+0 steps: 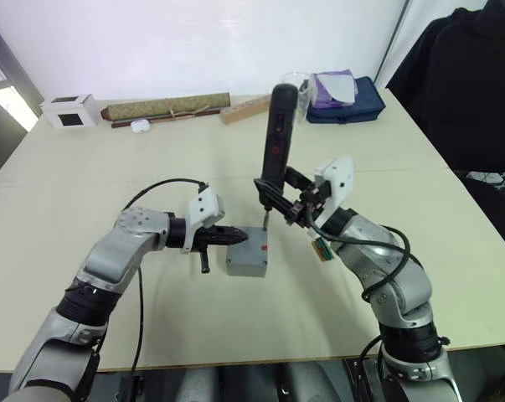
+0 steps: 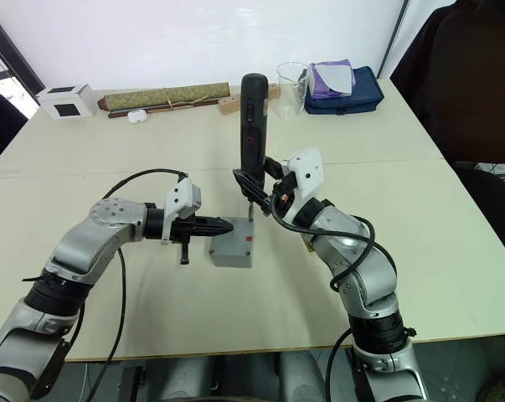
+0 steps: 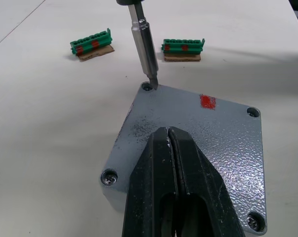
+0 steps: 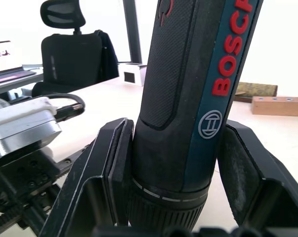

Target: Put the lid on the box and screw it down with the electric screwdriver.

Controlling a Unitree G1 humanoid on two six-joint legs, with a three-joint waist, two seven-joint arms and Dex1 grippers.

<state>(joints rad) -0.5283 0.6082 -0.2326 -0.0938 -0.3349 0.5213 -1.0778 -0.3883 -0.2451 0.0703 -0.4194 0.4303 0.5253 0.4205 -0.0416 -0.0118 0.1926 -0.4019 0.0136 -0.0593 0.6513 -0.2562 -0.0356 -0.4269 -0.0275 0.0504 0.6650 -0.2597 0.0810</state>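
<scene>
Lid sat flush on the box near the middle of the table, a red mark on top and screw holes at its corners. Your left gripper pressed down on that lid, its black fingers closed together and holding nothing. Your right gripper clamped the electric screwdriver between both fingers, nearly upright, with the metal bit touching a corner screw hole. Two green connector blocks lay just right of the box.
</scene>
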